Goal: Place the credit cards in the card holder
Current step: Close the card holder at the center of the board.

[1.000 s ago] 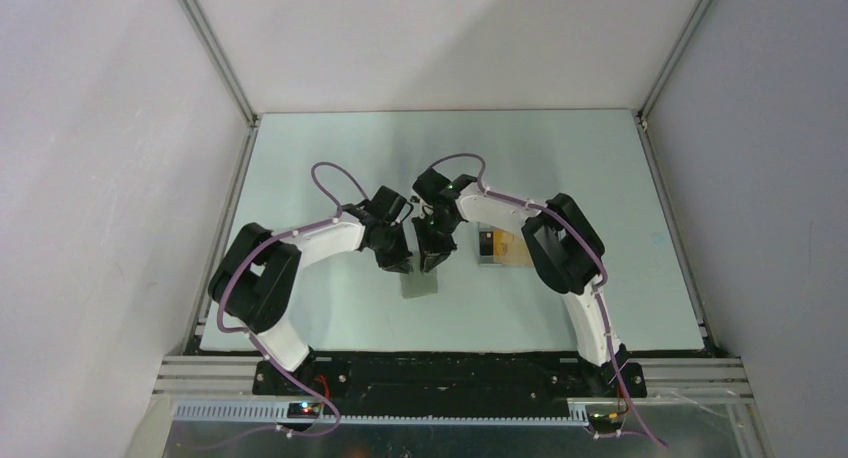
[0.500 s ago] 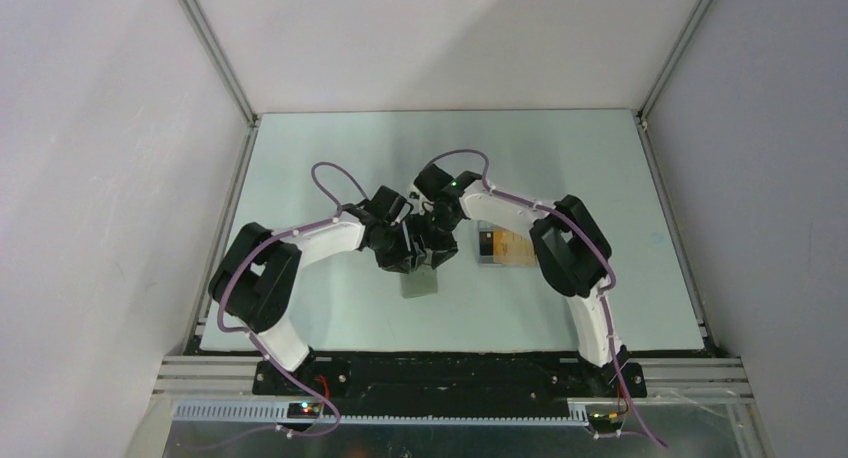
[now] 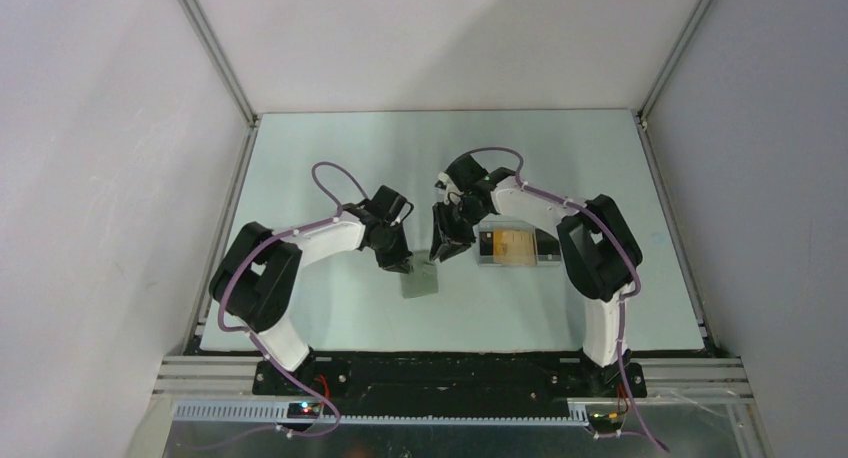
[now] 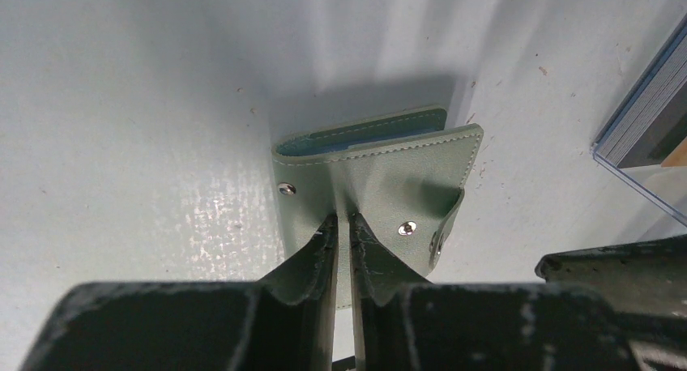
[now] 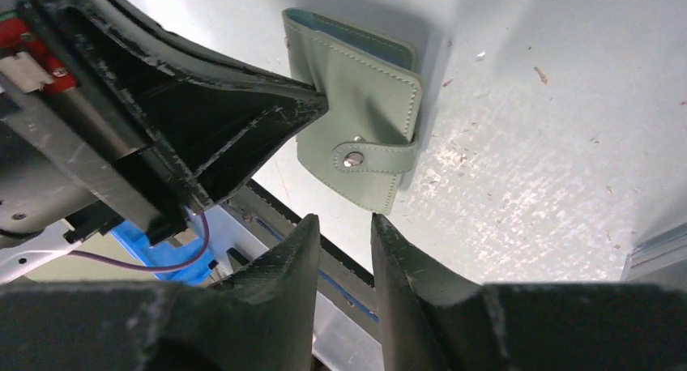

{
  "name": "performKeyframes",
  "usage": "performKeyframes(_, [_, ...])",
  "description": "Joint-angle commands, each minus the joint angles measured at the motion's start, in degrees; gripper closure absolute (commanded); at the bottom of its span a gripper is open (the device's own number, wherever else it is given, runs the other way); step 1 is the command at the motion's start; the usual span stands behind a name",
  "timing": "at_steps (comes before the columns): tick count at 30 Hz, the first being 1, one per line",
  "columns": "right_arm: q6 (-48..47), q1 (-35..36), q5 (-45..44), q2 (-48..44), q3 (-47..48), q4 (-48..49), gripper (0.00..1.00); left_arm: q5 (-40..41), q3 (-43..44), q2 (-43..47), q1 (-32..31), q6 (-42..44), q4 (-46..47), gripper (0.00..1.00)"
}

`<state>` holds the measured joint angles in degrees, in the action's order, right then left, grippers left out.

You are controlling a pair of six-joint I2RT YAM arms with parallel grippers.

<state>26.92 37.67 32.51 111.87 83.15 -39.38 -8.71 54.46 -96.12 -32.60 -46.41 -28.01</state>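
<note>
The card holder (image 3: pixel 422 280) is a grey-green wallet lying on the table near the middle. My left gripper (image 3: pixel 402 265) is shut on top of it; the left wrist view shows the card holder (image 4: pixel 387 172) pressed under the left gripper's (image 4: pixel 342 222) shut tips, its bluish inside showing at the far edge. My right gripper (image 3: pixel 441 248) hangs just right of the wallet, open, with nothing between its fingers. In the right wrist view the right gripper (image 5: pixel 344 221) is short of the card holder (image 5: pixel 360 136) and its snap tab (image 5: pixel 369 155). The credit cards (image 3: pixel 510 245), orange-gold with a black part, lie in a clear tray.
The clear plastic tray (image 3: pixel 546 259) sits on the table right of the wallet, under the right forearm; its corner (image 4: pixel 648 116) shows in the left wrist view. The left gripper's black finger (image 5: pixel 243 116) fills the left of the right wrist view. Enclosure walls stand on both sides.
My right gripper has opened and drawn back to the right, away from the wallet, uncovering more of the tray. The left gripper still presses on the wallet and has not moved.
</note>
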Motion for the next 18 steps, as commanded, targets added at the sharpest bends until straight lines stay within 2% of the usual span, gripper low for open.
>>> performKeyframes(1, [0.32,-0.14,3.87,1.88,-0.47,2.04,0.70,1.13,-0.85,-3.66,-0.87,0.37,1.93,0.85])
performKeyframes(3, [0.51,0.14,4.52,2.94,-0.53,2.61,0.79,1.16,-0.86,-3.50,-0.88,0.32,1.91,0.85])
performKeyframes(7, [0.96,0.82,4.83,4.35,-0.54,3.43,0.86,1.13,-0.90,-3.70,-0.85,0.36,1.93,0.85])
performKeyframes(18, [1.44,1.35,4.43,7.35,-0.52,4.56,0.88,0.98,-0.82,-3.91,-0.87,0.42,1.97,0.86])
